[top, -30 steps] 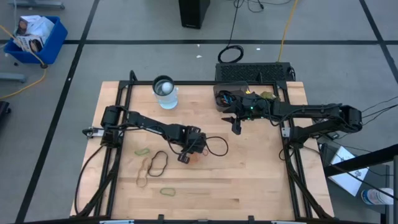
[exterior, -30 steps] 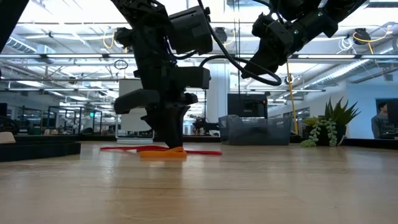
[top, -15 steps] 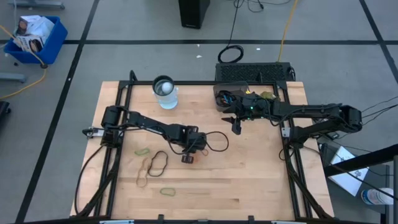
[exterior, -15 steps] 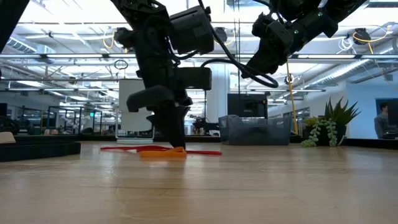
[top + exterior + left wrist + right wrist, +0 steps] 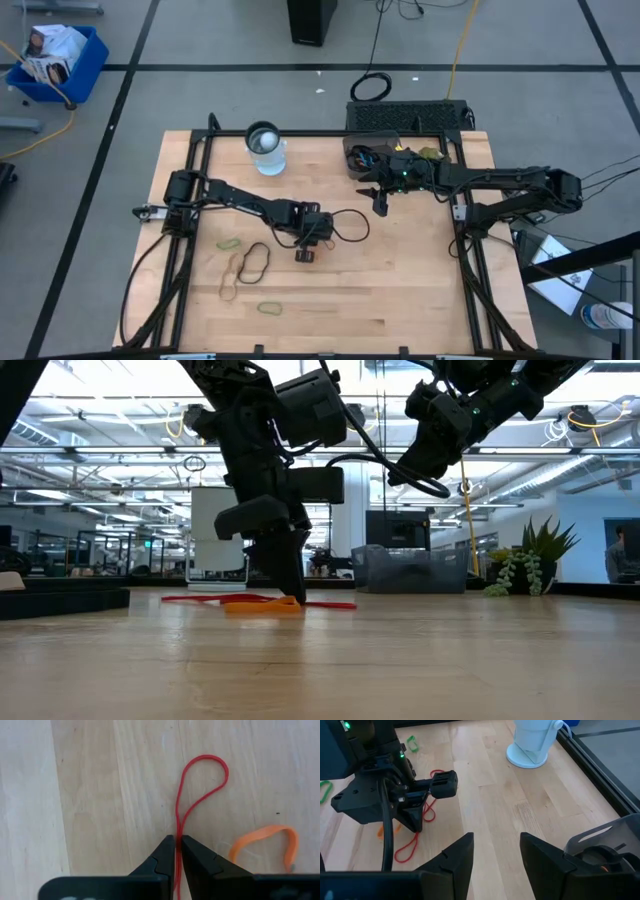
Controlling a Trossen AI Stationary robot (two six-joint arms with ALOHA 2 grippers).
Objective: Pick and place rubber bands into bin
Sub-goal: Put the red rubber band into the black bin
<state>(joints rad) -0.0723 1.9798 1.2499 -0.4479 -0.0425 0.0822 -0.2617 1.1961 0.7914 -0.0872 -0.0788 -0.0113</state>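
Note:
A red rubber band (image 5: 207, 756) lies on the wooden table, and my left gripper (image 5: 305, 256) is shut on it near the table's middle. An orange rubber band (image 5: 265, 833) lies right beside it. More rubber bands lie toward the near left: green (image 5: 228, 242), black (image 5: 256, 262), tan (image 5: 228, 291) and another green (image 5: 268, 308). The smoky bin (image 5: 362, 158) stands at the far right with bands in it. My right gripper (image 5: 378, 204) hangs open in the air just in front of the bin, with nothing between its fingers (image 5: 461, 857). My left gripper pinches the red band's two strands (image 5: 177, 827), pressed together, between its two fingertips (image 5: 167, 847). The fingers come from above, pointing steeply down, their tips at the table (image 5: 290, 596). The band lies on the wood, and its free loop spreads out beyond the fingers.
A clear round cup (image 5: 266, 148) stands at the far edge, left of the bin. A black cable (image 5: 345, 230) loops from the left wrist over the table. Black frame rails (image 5: 190, 190) run along the table's left and right sides. Bare wood lies at the near right.
My left gripper has rolled about its own pointing line while staying over the red band; its fingers have stayed shut on it. The red and orange bands lie where they did.

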